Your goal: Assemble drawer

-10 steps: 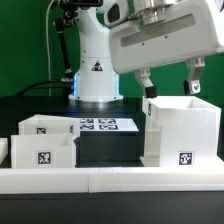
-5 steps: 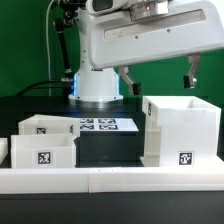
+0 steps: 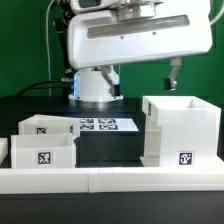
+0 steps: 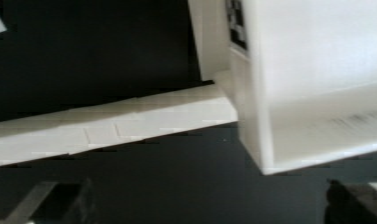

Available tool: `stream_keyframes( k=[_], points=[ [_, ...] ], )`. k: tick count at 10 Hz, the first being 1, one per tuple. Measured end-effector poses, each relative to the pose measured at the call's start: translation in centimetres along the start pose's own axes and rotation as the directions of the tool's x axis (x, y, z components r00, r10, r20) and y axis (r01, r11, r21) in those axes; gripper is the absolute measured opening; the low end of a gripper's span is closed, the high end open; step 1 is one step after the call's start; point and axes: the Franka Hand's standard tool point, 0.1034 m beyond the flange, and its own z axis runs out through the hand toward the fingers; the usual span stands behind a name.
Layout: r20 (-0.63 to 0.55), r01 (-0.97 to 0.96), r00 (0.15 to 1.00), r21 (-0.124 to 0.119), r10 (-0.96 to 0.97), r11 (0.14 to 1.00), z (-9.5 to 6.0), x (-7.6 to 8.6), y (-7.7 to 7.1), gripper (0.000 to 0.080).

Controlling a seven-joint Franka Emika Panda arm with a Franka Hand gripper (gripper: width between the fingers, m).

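Note:
The tall white drawer box (image 3: 181, 133) stands open-topped at the exterior view's right, with a tag on its front. Two low white drawer trays stand at the left, one in front (image 3: 44, 152) and one behind (image 3: 44, 125). My gripper (image 3: 142, 80) hangs above and to the left of the box, open and empty, with its dark fingers (image 3: 172, 74) wide apart. In the wrist view the box (image 4: 300, 110) fills one side and a long white bar (image 4: 105, 128) runs up to it. My gripper (image 4: 206, 203) shows only two dark fingertips (image 4: 48, 203) with nothing between them.
The marker board (image 3: 100, 126) lies on the black table behind the trays. A long white rail (image 3: 110, 182) runs along the front edge. The robot's white base (image 3: 95, 88) stands at the back, before a green wall.
The arm has moved towards the exterior view's left, away from above the tall box. The gripper stayed open and the parts have not moved.

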Motion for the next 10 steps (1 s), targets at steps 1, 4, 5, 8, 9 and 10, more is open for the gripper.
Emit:
stream_keyframes(
  k=[1,4,5,8,9,10],
  points=[
    [-0.013,0.025,1.0,-0.014,-0.025,1.0,0.3,-0.2,1.5,0.0649],
    [-0.038,0.068,0.997,-0.043,-0.07,0.997,1.3,-0.6,3.2,0.0649],
    [-0.037,0.069,0.997,-0.043,-0.071,0.997,1.4,-0.6,3.1,0.0649],
    [-0.054,0.188,0.98,-0.068,-0.192,0.98,1.6,-0.9,5.3,0.0649],
    [-0.055,0.202,0.977,-0.083,-0.207,0.976,2.2,-2.2,6.4,0.0649],
    [-0.056,0.213,0.974,-0.093,-0.219,0.973,2.7,-3.1,6.9,0.0649]
  ],
)
